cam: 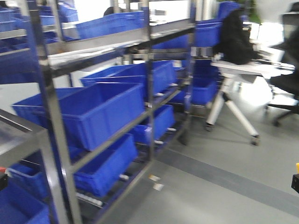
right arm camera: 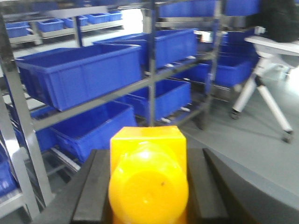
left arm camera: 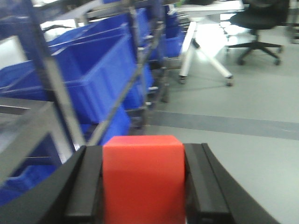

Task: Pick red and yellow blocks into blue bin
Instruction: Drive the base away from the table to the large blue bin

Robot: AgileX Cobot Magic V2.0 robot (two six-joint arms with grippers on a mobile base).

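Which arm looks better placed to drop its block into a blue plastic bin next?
Probably right. The right gripper holds the yellow knobbed block facing the blue plastic bins on the metal rack; the left gripper, holding the red cube, faces mostly bare floor.

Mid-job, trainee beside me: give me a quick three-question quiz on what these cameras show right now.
1. Multiple choice: what is between the fingers of the left gripper? A) a red block B) a green ball C) nothing
2. True or false: the right gripper is empty.
3. Fill in: the blue bins sit on a metal ____.

Key:
1. A
2. False: it is shut on the yellow block.
3. rack
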